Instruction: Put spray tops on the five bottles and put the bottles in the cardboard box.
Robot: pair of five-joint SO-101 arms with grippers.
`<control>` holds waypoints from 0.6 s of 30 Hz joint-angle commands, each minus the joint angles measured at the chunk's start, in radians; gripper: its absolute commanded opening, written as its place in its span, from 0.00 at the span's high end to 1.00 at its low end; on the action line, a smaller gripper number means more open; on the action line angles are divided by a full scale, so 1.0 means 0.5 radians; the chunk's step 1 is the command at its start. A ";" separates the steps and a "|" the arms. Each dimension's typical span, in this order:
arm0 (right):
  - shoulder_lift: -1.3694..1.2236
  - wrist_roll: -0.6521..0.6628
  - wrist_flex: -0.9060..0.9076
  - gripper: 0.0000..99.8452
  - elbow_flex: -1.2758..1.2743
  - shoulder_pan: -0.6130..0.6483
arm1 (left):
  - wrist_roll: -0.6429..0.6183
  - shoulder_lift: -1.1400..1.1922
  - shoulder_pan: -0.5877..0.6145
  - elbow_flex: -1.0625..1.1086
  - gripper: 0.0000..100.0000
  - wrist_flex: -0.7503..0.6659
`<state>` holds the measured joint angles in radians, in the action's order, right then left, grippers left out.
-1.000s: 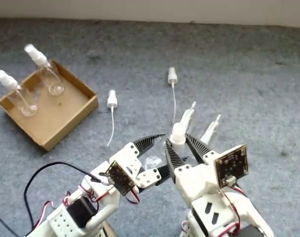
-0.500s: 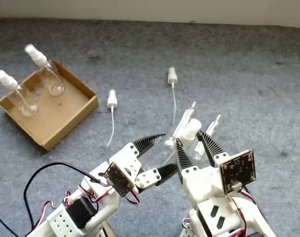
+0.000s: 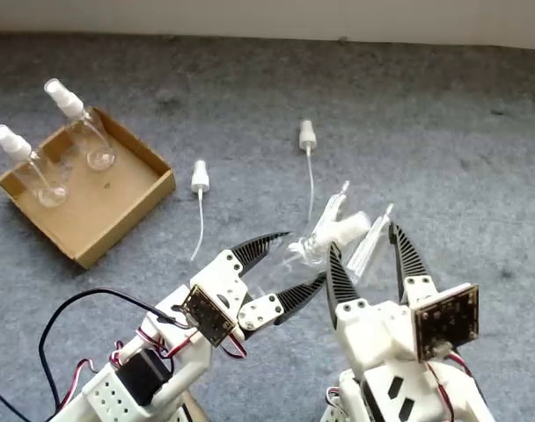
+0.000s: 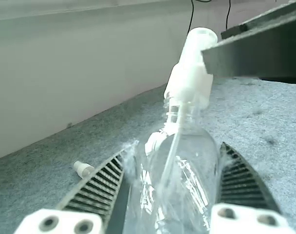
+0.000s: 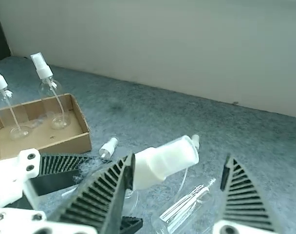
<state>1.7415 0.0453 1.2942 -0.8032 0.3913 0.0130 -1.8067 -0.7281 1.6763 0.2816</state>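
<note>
Two of the five bottles are finished: one capped bottle (image 3: 34, 171) and a second capped bottle (image 3: 87, 136) stand in the cardboard box (image 3: 131, 220), well away from both grippers, off to the left gripper's outer side.

The third bottle (image 4: 175, 180) is in hand. The left gripper (image 3: 298, 258) clamps its clear body between both fingers. A white spray top (image 3: 340, 233) sits on the neck with its tube running down inside. Whether this top is seated tight cannot be told.

The right gripper (image 3: 362, 237) stands wide, holding nothing. One finger is just beside the spray top and the other is well apart from it. This reads as the end of the fitting step, with the carry to the box not yet done.

Two uncapped bottles remain on the grey carpet (image 3: 443, 132). One bare bottle (image 3: 331, 211) lies just beyond the right gripper's fingertips, and the other bare bottle (image 3: 373, 236) lies between its spread fingers, lower down. Their tops lie farther out: a loose top (image 3: 200, 176) ahead of the left gripper and another loose top (image 3: 307, 134) beyond both grippers.

So roughly half the work appears done.
</note>
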 commanded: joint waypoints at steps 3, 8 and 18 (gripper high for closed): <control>-0.133 0.021 0.115 0.74 0.195 -0.014 | 0.006 -0.017 -0.026 0.038 0.85 -0.003; -0.272 0.025 0.106 0.74 0.241 -0.020 | 0.006 -0.017 -0.026 0.038 0.85 -0.003; -0.431 0.132 0.106 0.75 0.683 -0.453 | 0.006 -0.017 -0.026 0.038 0.85 0.000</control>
<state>1.5758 0.0959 1.3510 -0.5424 0.2394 0.0130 -1.8067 -0.7281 1.6763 0.2816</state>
